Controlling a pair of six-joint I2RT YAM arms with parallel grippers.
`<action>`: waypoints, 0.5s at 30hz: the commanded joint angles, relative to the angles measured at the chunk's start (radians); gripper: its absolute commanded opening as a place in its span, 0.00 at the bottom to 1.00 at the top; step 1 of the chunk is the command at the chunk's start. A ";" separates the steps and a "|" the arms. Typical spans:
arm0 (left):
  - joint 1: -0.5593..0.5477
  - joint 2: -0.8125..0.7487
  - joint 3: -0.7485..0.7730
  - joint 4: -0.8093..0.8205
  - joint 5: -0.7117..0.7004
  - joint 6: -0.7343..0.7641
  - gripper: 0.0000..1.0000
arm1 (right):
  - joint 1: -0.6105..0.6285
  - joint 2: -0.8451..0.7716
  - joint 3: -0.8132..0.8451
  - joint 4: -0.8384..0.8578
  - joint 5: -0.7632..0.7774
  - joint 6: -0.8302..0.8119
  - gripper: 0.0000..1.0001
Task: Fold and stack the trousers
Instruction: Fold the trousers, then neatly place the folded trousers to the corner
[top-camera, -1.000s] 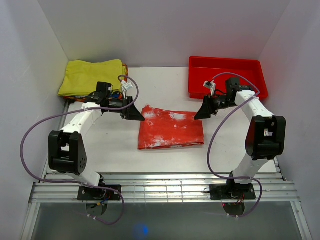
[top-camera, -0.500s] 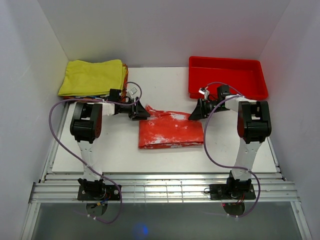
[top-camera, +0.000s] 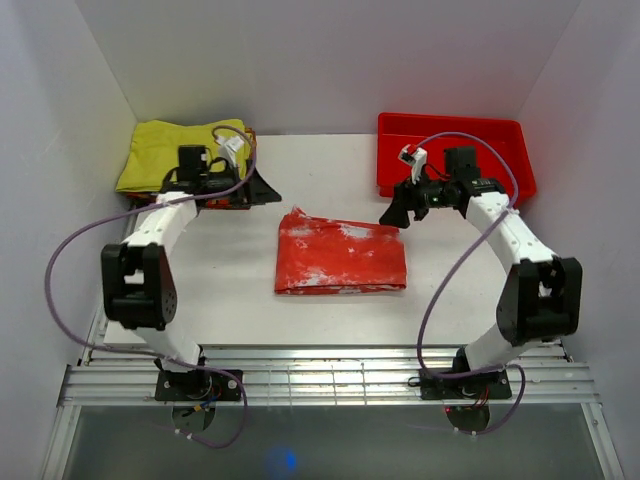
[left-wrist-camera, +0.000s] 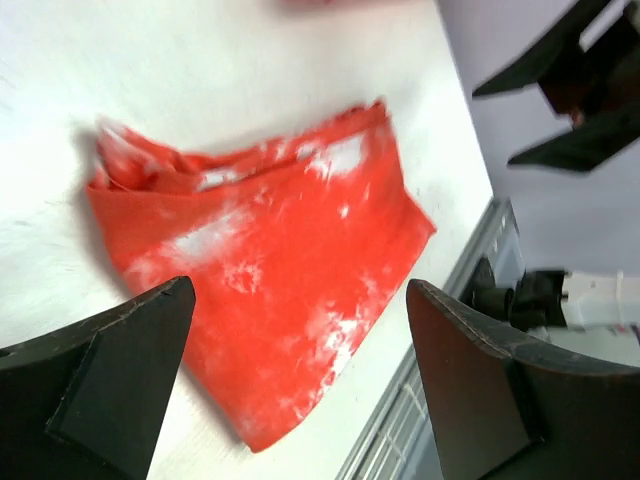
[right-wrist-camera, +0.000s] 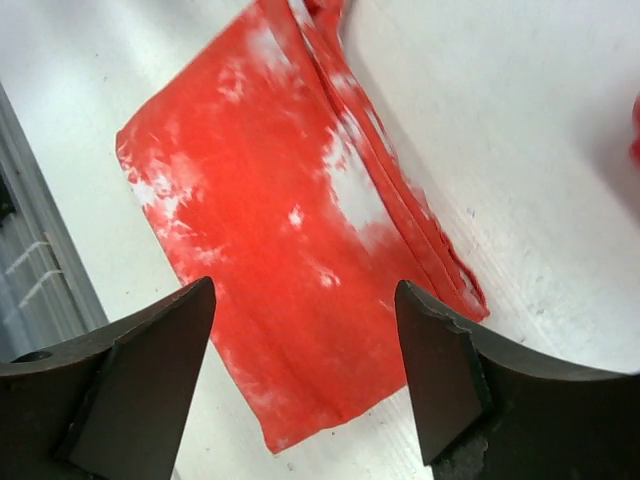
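Note:
The trousers (top-camera: 340, 256) lie folded into a red-orange rectangle with white blotches in the middle of the table, their bunched edge at the far side. My left gripper (top-camera: 262, 190) hovers off their far left corner, open and holding nothing. My right gripper (top-camera: 395, 213) hangs off their far right corner, also open and holding nothing. In the left wrist view the trousers (left-wrist-camera: 270, 270) lie flat beyond the spread left gripper (left-wrist-camera: 300, 290). The right wrist view shows the trousers (right-wrist-camera: 290, 250) below the parted right gripper (right-wrist-camera: 305, 288), with layered edges along one side.
A folded yellow garment (top-camera: 180, 150) lies at the far left, just behind the left gripper. A red plastic tray (top-camera: 455, 150) stands at the far right, behind the right gripper. White walls close in three sides. A metal rail (top-camera: 320, 375) runs along the near edge.
Both grippers have drawn back from the far corners of the trousers. The left moved toward the yellow garment and opened wider. The right lifted toward the tray. The trousers lie still.

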 joint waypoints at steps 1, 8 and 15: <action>0.133 -0.248 -0.018 -0.045 -0.026 -0.037 0.98 | 0.126 -0.165 -0.042 -0.016 0.188 -0.088 0.79; 0.284 -0.456 -0.132 -0.133 -0.014 -0.052 0.98 | 0.474 -0.229 -0.160 0.028 0.508 -0.203 0.80; 0.301 -0.537 -0.277 -0.239 -0.015 -0.093 0.98 | 0.718 -0.183 -0.220 0.148 0.658 -0.276 0.81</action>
